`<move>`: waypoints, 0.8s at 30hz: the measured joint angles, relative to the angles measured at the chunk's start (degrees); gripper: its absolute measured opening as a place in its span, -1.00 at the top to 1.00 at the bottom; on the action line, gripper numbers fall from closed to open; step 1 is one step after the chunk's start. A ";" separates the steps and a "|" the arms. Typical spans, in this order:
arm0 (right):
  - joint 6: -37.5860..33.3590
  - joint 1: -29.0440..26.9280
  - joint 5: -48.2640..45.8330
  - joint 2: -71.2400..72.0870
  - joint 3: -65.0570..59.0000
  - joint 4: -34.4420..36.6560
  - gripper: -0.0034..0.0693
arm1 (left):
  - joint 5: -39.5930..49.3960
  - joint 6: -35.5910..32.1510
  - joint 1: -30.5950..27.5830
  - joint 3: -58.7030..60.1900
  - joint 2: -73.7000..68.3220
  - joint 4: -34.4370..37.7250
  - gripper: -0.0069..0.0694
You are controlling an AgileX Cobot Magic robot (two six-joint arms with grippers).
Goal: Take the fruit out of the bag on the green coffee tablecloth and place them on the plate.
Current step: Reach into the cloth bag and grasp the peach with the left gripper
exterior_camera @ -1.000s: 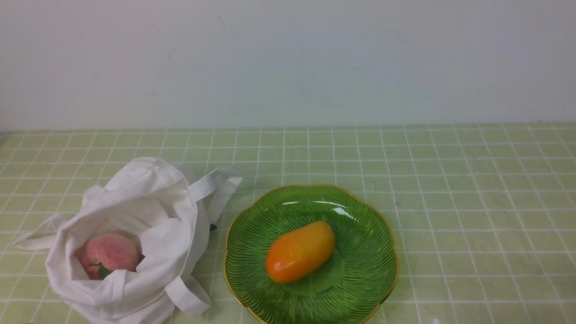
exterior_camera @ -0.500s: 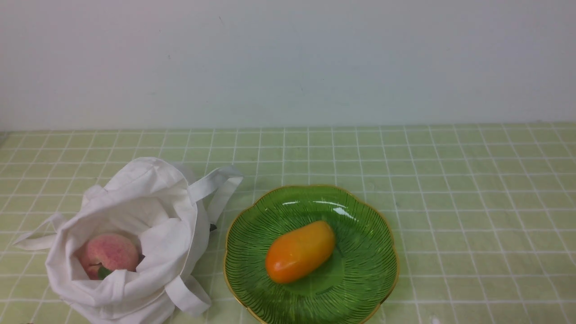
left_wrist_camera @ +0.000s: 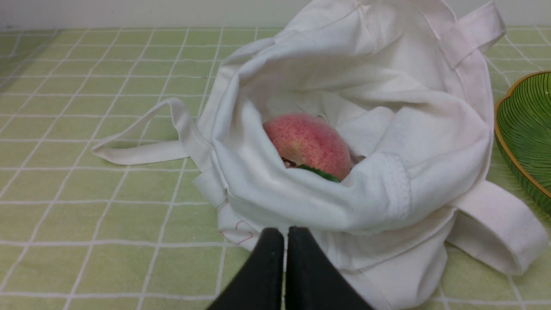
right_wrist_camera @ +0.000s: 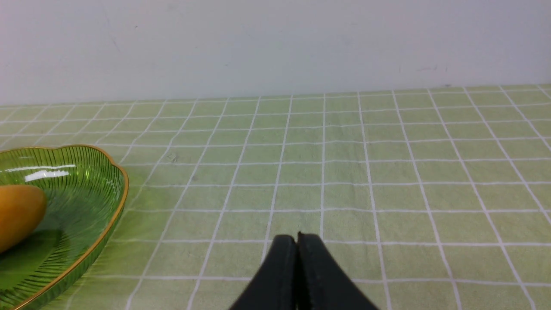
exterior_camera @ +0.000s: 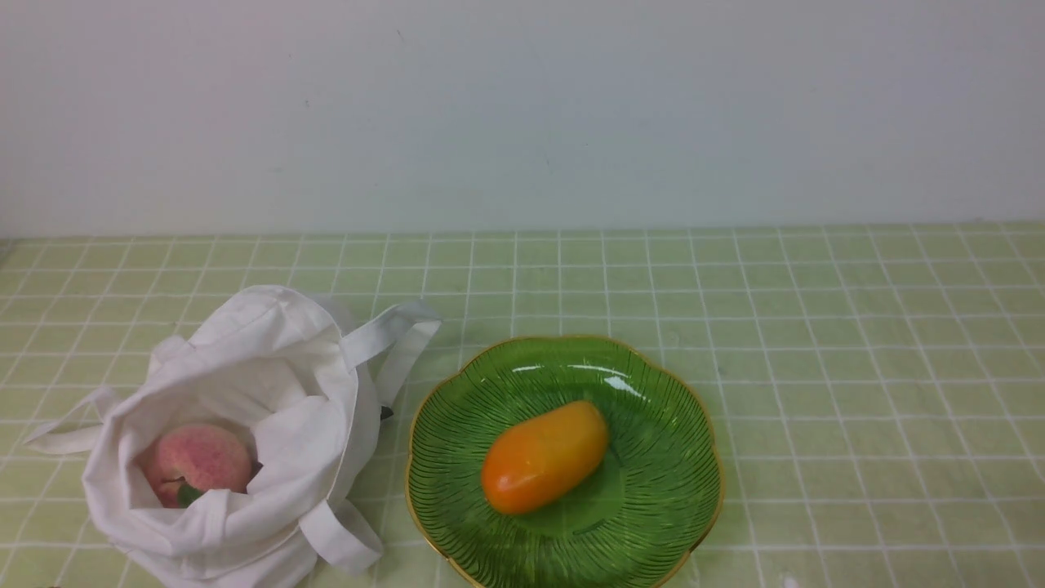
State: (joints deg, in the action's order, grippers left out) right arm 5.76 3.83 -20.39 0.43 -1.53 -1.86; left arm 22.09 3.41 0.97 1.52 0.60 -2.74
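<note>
Gridded green coffee tablecloth, speckled round fruit

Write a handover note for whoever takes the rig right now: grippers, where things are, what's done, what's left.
Left gripper: shut, empty, close in front of the bag.
Right gripper: shut, empty, over bare tablecloth, clear of the plate.
Peach: inside the open bag, which sits on the tablecloth left of the plate.
Done: one orange-yellow fruit lies on the plate.
Left: lift the peach out of the bag and set it on the plate.
</note>
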 joint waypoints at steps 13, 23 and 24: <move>0.00 0.00 0.00 0.00 0.00 0.00 0.95 | 0.00 0.00 0.00 0.00 0.00 0.00 0.84; 0.00 0.00 0.00 0.00 0.00 0.00 0.95 | 0.51 15.13 0.00 0.07 0.00 30.34 0.84; 0.00 0.00 0.00 0.00 0.00 0.00 0.95 | 0.57 16.01 0.00 0.07 0.00 33.89 0.84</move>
State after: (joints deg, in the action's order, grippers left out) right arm 5.76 3.83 -20.39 0.43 -1.53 -1.86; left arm 22.67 19.42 0.97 1.59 0.60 31.16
